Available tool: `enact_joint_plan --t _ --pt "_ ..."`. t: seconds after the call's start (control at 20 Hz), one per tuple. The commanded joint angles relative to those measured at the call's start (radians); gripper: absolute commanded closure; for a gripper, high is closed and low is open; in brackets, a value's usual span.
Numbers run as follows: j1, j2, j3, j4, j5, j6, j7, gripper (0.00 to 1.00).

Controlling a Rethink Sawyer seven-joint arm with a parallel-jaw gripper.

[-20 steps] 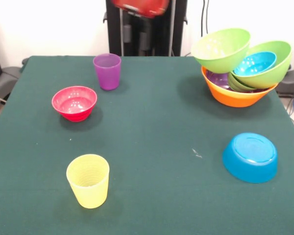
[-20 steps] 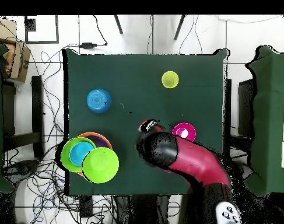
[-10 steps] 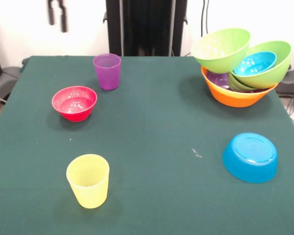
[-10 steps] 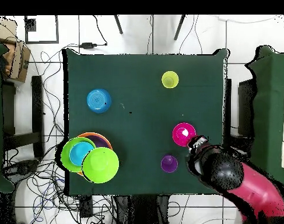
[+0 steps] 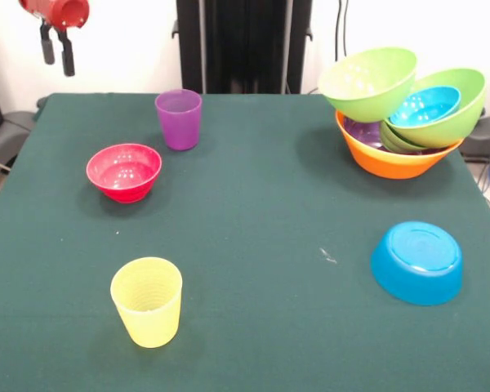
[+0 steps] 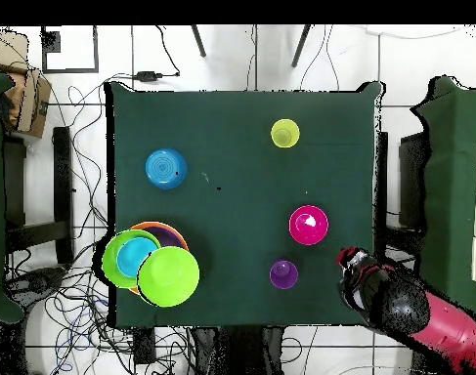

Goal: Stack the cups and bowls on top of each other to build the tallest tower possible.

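Observation:
The tower stands at the front view's far right: a large orange bowl [image 5: 389,163] holds a shallow purple bowl [image 5: 361,132], tilted lime green bowls [image 5: 369,82] and a blue bowl [image 5: 425,106]; overhead it shows as a green bowl [image 6: 168,275] over the orange rim [image 6: 169,230]. A second blue bowl [image 5: 417,261] lies upside down. A pink-red bowl [image 5: 124,171], the purple cup [image 5: 179,118] and the ribbed yellow cup [image 5: 147,301] stand apart on the left. My gripper [image 5: 56,54] hangs open and empty, high over the table near its far left corner, touching nothing.
The green table [image 5: 253,212] runs on past the bottom of the front view. The black pedestal [image 5: 245,45] stands behind the far edge. Overhead, the red arm [image 6: 417,317] reaches in past the table's right edge, and cables lie on the floor.
The arm has swung away from over the table's middle to over its edge near the purple cup. The gripper has moved across the front view to top left. No cup or bowl moved.

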Motion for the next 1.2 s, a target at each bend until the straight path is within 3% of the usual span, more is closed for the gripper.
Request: enact_joint_plan --t 0.05,0.35,0.8,1.0,1.2 --pt "-0.021 -0.003 0.175 0.022 -0.1 0.008 -0.21 0.0" --pt "-0.022 -0.079 0.219 0.034 -0.083 0.084 -0.192 0.0" --pt "0.043 0.003 0.209 -0.08 -0.129 0.103 -0.155 0.0" --pt "0.106 0.045 0.181 -0.125 -0.12 0.119 -0.104 0.0" --pt "0.17 0.11 0.138 -0.174 -0.132 0.073 -0.049 0.0"
